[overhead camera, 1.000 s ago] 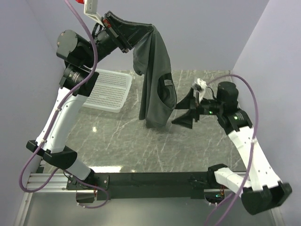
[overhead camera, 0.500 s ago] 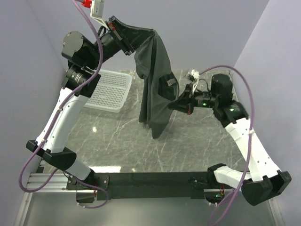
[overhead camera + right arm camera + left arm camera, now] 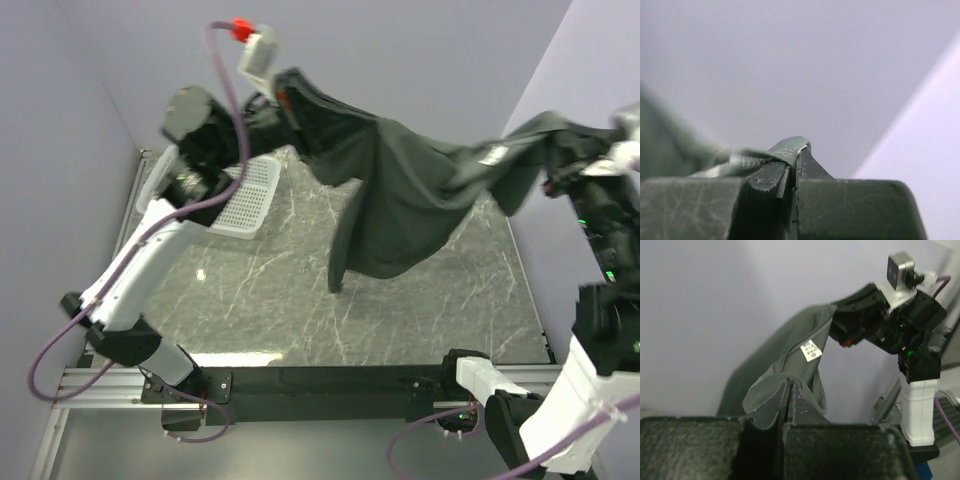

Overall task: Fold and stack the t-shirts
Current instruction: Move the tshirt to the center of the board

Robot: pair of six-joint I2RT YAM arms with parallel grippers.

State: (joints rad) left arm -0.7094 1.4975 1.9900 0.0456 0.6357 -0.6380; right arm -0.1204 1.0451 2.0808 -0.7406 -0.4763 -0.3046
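Left wrist view: the left gripper (image 3: 788,386) has its two fingers pressed together on a fold of the dark grey-green t-shirt (image 3: 785,357). The cloth bunches up right at the tips. A small white label (image 3: 811,351) hangs on the shirt just past them.

Right wrist view: the right gripper (image 3: 794,162) is squeezed tight on a thin edge of the same cloth. Only blank wall shows behind it.

From the top, both arms are lifted high, and the shirt is stretched between them in the air. The left arm is at the back left and the right arm is at the far right. The middle of the shirt sags down toward the grey marble table (image 3: 400,300). I cannot tell if its lowest tip touches the table. A white mesh basket (image 3: 245,195) sits on the table at the back left, under the left arm.
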